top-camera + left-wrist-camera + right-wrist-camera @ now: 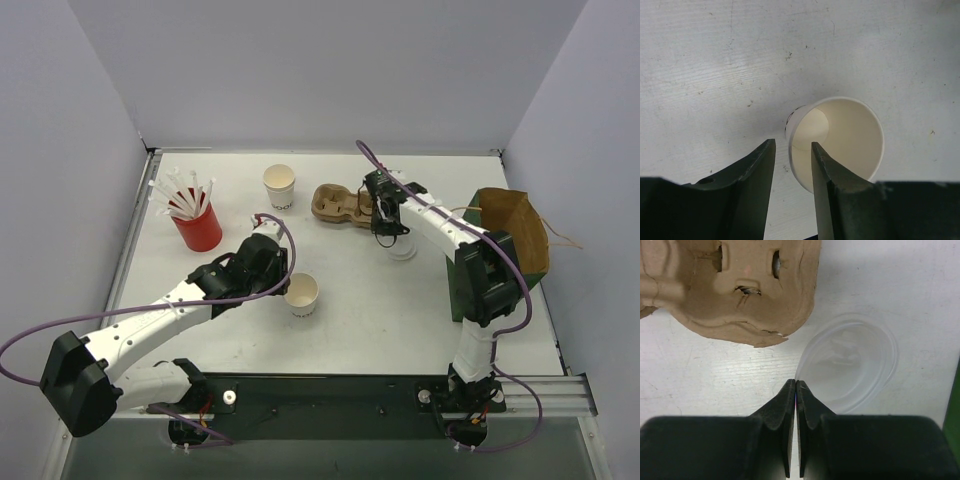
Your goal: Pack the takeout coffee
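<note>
Takeout coffee cup (301,294) stands upright on the white table (400,320), near-centre, empty inside, dark print on its side; not in the carrier. Left gripper (789,144) right over it, fingers parted, the cup's left wall showing in the gap (no squeeze visible, one finger outside, the other over the mouth). Brown pulp carrier (338,205) lies farther back and to the right, well apart from that cup. Second white paper cup (280,187) upright just left of the carrier. Right gripper (796,386) pressed fully closed, tips gripping the near-left edge of a clear plastic lid (850,360), lifted off the table beside the carrier. Red cup (200,230) of white straws (180,195) far left; green paper bag (515,235) far right.
</note>
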